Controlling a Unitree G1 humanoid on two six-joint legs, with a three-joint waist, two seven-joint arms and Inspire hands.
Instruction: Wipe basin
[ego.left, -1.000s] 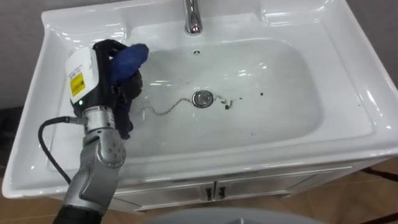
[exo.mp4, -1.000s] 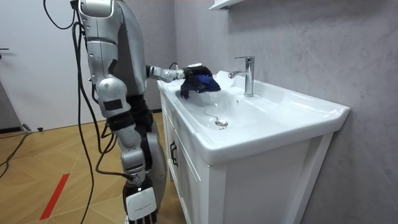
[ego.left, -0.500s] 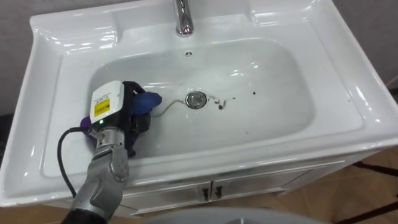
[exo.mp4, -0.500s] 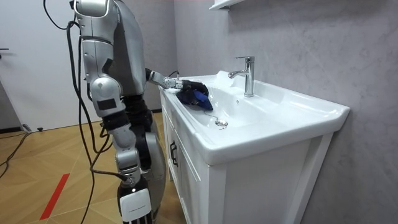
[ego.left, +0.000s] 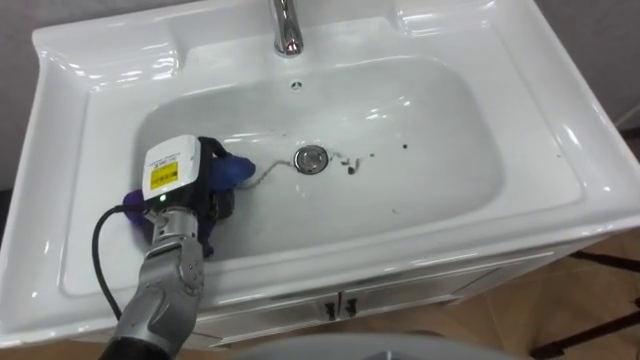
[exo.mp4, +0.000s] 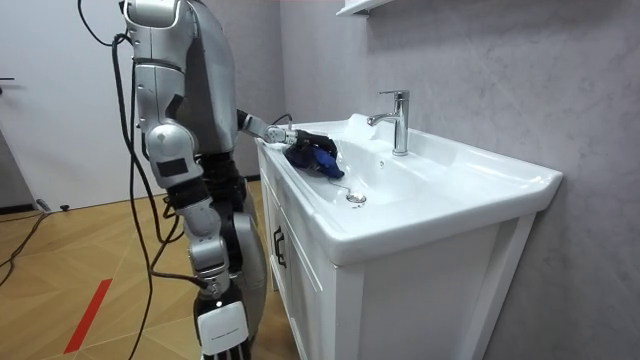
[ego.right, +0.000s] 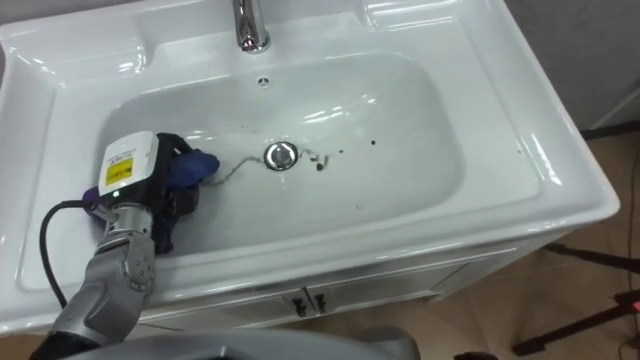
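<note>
The blue cloth (ego.left: 236, 171) lies on the left part of the bowl's floor in the white basin (ego.left: 440, 150), bunched under the robot's left hand (ego.left: 172, 172). One blue fold pokes out from beneath the hand on its right side, toward the drain (ego.left: 311, 158), and a smaller purplish edge shows at the hand's near left. The left hand sits on top of the cloth with its dark fingers (ego.left: 216, 201) curled down round it, back of the hand facing up, the forearm coming in over the basin's near left rim.

A thin grey squiggle (ego.left: 266, 175) runs on the bowl from the cloth's right tip to the drain. Just right of the drain lie a few small dark specks (ego.left: 351, 165), with single ones farther right. The chrome tap (ego.left: 286, 25) stands on the far rim, in line with the drain. Below the near rim are the white cabinet doors (ego.left: 340, 300).

In the room view the robot stands upright at the basin's front, on a wooden floor (exo.mp4: 80, 260) beside a grey wall (exo.mp4: 480, 70). Its left arm reaches over the rim into the bowl. Its right hand (exo.mp4: 222, 330) hangs low by its side; one cannot tell how its fingers are set.
</note>
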